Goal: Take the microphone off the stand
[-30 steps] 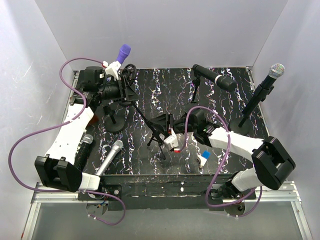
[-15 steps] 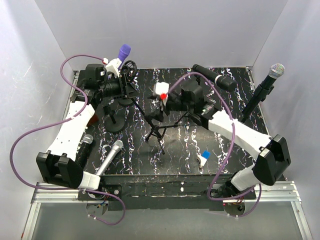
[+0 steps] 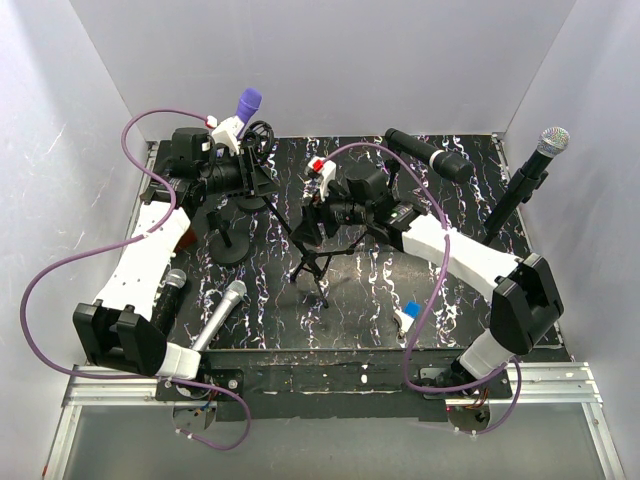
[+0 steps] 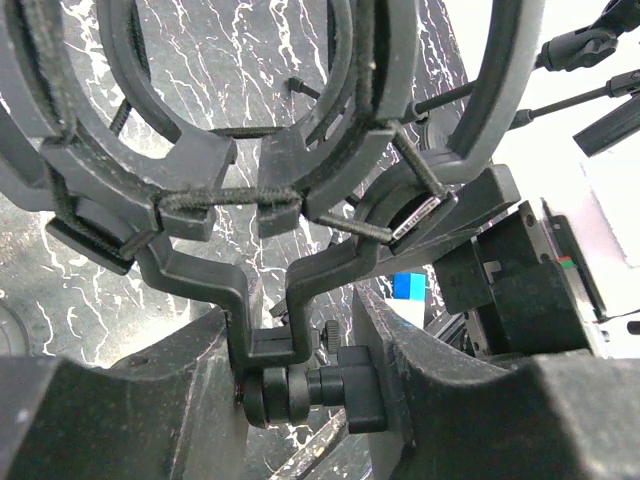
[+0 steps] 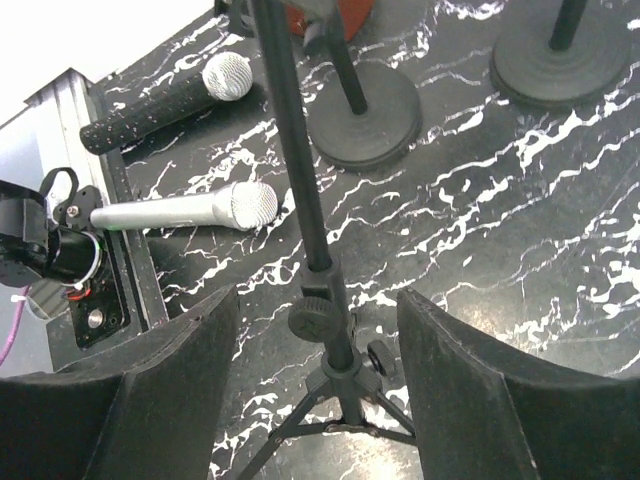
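**Arm poses and blind spots**

Your left arm runs up the left side of the black, white-veined worktop (image 3: pixel 370 300) to the far left. There the left tool (image 4: pixel 300 400) pinches the swivel joint under the black ring-shaped shock mount (image 4: pixel 250 200).

Your right arm stretches from near right to the centre. The right tool (image 5: pixel 320 340) is spread, its fingers either side of the black tripod stand (image 5: pixel 300 190), clear of its pole.

The purple-headed microphone (image 3: pixel 248 103) pokes up at far left, just above the left tool. Its body is hidden, and the left wrist view cuts off the mount's rings.
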Action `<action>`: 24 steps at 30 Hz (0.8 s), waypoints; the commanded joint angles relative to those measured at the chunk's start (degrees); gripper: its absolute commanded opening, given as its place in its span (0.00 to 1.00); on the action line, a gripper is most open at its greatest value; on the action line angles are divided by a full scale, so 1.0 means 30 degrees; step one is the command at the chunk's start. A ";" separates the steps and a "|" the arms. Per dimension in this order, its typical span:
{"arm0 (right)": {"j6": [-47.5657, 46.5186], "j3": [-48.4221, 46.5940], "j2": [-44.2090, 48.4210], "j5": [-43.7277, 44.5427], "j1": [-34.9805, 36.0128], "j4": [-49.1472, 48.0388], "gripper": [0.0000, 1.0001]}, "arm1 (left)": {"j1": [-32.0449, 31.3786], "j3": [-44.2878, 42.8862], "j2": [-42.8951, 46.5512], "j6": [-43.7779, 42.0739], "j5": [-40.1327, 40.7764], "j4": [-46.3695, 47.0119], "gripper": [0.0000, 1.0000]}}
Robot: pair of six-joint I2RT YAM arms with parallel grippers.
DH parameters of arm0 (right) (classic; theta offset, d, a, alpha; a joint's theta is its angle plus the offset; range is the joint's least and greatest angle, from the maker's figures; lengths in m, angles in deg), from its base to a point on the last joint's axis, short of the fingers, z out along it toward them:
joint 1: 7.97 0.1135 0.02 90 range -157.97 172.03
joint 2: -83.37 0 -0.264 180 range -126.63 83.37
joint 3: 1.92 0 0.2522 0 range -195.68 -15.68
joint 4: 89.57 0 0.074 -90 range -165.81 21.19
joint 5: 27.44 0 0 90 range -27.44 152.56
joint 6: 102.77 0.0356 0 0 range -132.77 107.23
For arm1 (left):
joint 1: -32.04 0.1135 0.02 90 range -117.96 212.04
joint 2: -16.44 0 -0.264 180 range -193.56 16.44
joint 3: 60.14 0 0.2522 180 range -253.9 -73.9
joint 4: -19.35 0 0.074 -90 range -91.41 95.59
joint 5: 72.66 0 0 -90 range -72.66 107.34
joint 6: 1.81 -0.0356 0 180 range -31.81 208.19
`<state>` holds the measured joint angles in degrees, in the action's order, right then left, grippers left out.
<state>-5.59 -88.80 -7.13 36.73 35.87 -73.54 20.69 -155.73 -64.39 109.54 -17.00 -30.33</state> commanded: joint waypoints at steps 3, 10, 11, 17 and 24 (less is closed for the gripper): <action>0.0740 0.1168 0.0196 0.1167 -0.0401 0.0185 0.69 | 0.0093 -0.0852 0.0520 0.0063 -0.0387 0.0694 0.00; 0.0683 0.2663 0.0019 0.1488 -0.1075 0.0300 0.64 | 0.0093 -0.0822 0.0579 -0.0025 -0.0328 0.0753 0.00; 0.0625 0.2868 0.0049 0.1547 -0.1192 0.0330 0.63 | 0.0064 -0.0822 0.0579 -0.0025 -0.0328 0.0753 0.00; 0.0185 0.3602 0.0838 0.0585 -0.1398 -0.0136 0.63 | 0.0093 -0.0910 0.0521 -0.0083 -0.0269 0.0783 0.00; 0.2874 0.2112 0.1311 -0.2087 -0.1340 -0.2658 0.76 | 0.0064 -0.0851 0.0403 0.0004 -0.0357 0.0899 0.00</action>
<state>-2.55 -77.98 -5.53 34.72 31.58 -74.70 20.69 -155.73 -64.39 108.88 -16.50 -30.26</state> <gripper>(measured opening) 0.732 0.379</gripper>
